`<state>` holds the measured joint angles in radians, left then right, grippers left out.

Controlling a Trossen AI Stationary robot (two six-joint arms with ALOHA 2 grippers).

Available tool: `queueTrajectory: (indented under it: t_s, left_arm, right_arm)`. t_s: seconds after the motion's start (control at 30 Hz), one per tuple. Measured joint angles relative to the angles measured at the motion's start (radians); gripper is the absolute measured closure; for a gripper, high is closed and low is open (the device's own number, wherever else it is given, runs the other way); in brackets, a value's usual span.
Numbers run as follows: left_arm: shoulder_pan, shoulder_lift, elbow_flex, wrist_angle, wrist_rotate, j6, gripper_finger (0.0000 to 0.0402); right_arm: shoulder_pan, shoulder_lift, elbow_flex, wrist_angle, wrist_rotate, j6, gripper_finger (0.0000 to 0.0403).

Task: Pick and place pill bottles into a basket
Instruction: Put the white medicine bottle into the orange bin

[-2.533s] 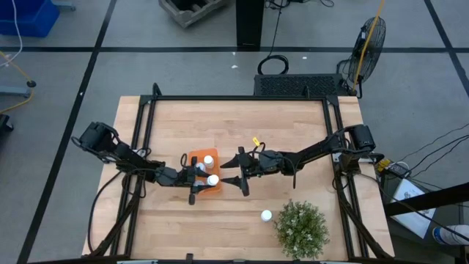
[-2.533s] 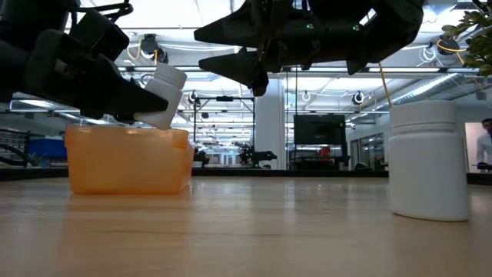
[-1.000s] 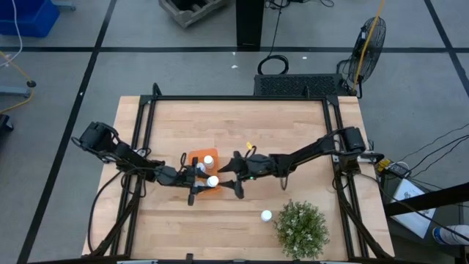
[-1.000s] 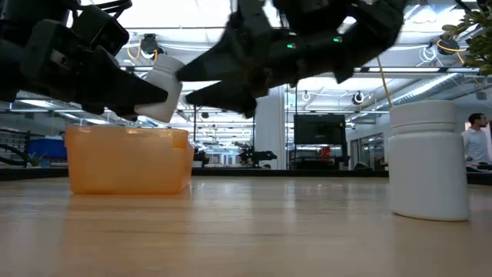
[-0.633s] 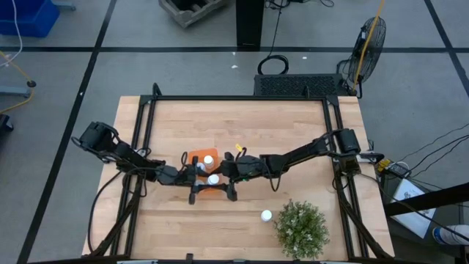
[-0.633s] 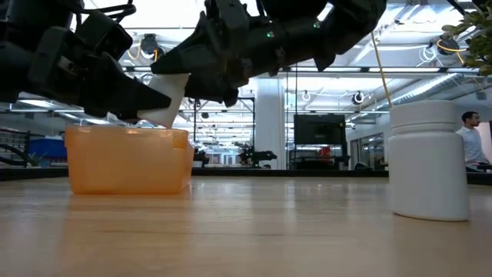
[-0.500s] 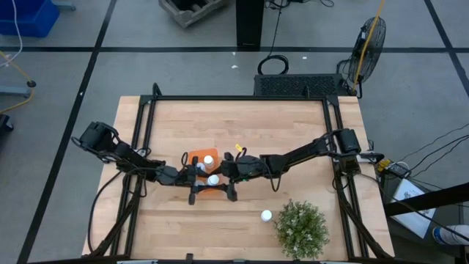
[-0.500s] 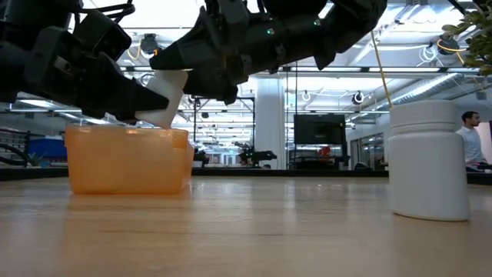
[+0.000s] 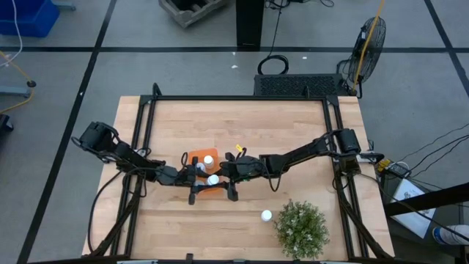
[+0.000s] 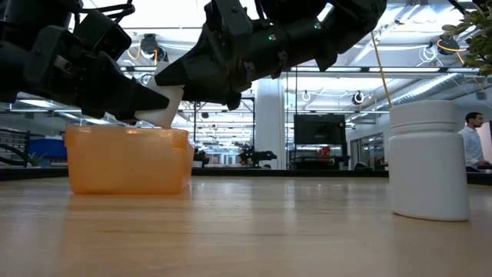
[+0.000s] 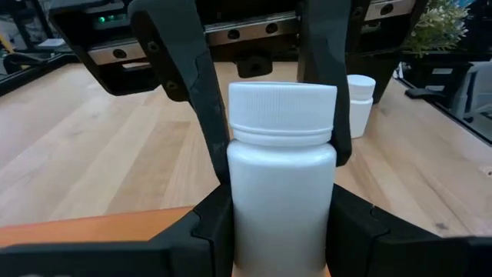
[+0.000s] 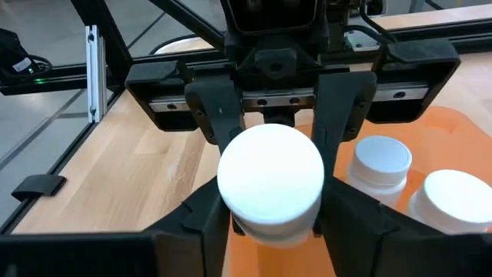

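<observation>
Handover over my basket (image 9: 196, 159): left gripper (image 9: 204, 181) clamps a bottle (image 9: 212, 180), right gripper (image 9: 222, 176) closing around it; another bottle (image 9: 266, 215) waits on the desk (image 9: 242, 125).

Bushy plant (image 9: 301, 228), fan (image 9: 367, 45), blue bin (image 9: 28, 16)

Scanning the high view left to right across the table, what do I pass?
Left gripper shut on a pill bottle over the orange basket → right gripper closing on that same bottle → lone pill bottle → bushy plant.
</observation>
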<state>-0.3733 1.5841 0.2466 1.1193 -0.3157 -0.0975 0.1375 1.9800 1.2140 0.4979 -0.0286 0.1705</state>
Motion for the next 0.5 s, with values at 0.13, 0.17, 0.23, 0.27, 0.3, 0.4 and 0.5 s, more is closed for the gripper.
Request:
queueTrajectory:
  t_s: [0.13,0.17,0.23,0.27,0.3,0.4,0.5]
  left_arm:
    - [0.0,0.0,0.0,0.0,-0.001,0.001,0.0254]
    - [0.0,0.0,0.0,-0.001,-0.001,0.001,0.0254]
    - [0.0,0.0,0.0,-0.001,-0.004,0.002,0.0254]
    - [0.001,0.0,0.0,-0.002,-0.004,0.005,0.0254]
    - [0.001,0.0,0.0,-0.003,-0.004,0.004,0.0254]
    - [0.001,0.0,0.0,-0.007,-0.003,-0.016,0.0254]
    - [0.0,0.0,0.0,-0.01,0.001,-0.045,0.0255]
  right_arm:
    - [0.0,0.0,-0.001,0.002,-0.003,-0.008,0.0249]
    - [0.0,0.0,-0.001,0.002,-0.01,-0.016,0.0249]
    - [-0.002,0.0,-0.001,0.002,-0.021,-0.029,0.0249]
    - [-0.002,0.0,-0.001,0.002,-0.021,-0.034,0.0249]
    - [-0.002,0.0,-0.001,0.001,-0.021,-0.035,0.0249]
    - [-0.002,0.0,0.008,-0.033,-0.036,-0.036,0.0249]
    - [-0.003,0.0,0.03,-0.098,-0.047,-0.034,0.0249]
